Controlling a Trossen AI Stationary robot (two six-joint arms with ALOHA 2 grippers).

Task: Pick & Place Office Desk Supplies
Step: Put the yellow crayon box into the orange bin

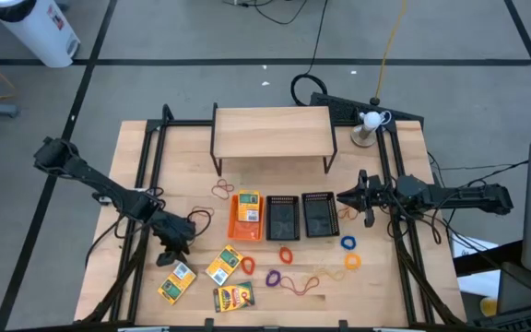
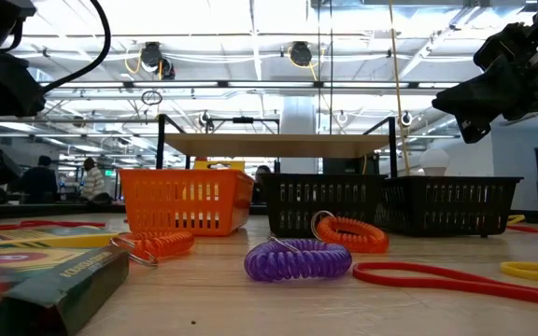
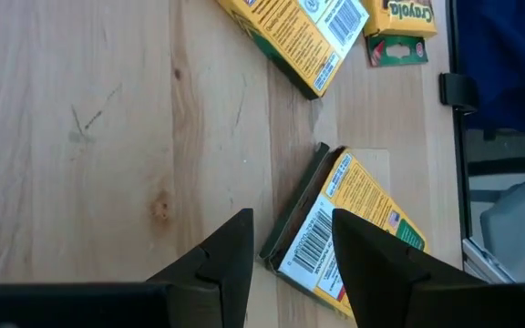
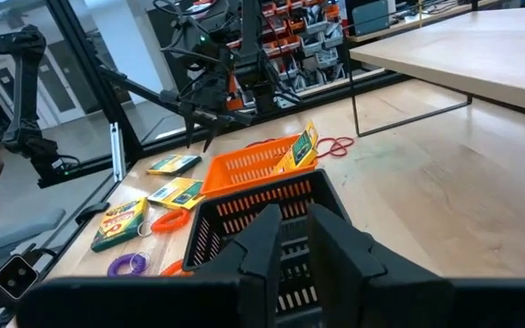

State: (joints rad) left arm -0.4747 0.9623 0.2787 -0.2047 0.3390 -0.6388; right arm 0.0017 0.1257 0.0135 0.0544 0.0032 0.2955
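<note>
On table [image 1: 376, 295]: crayon boxes [image 1: 224, 265] x4 | trays [image 1: 282, 217] x3 | L pincer [image 1: 175, 251] spread | R pincer [image 1: 344, 196] slightly parted

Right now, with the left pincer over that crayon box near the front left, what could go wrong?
The left pincer hangs open over one end of the crayon box, not its middle, so closing there may pivot or flip it.

A second crayon box lies close by and could get nudged.

The orange tray already holds a box propped on its edge; another dropped in might tip it out.
</note>
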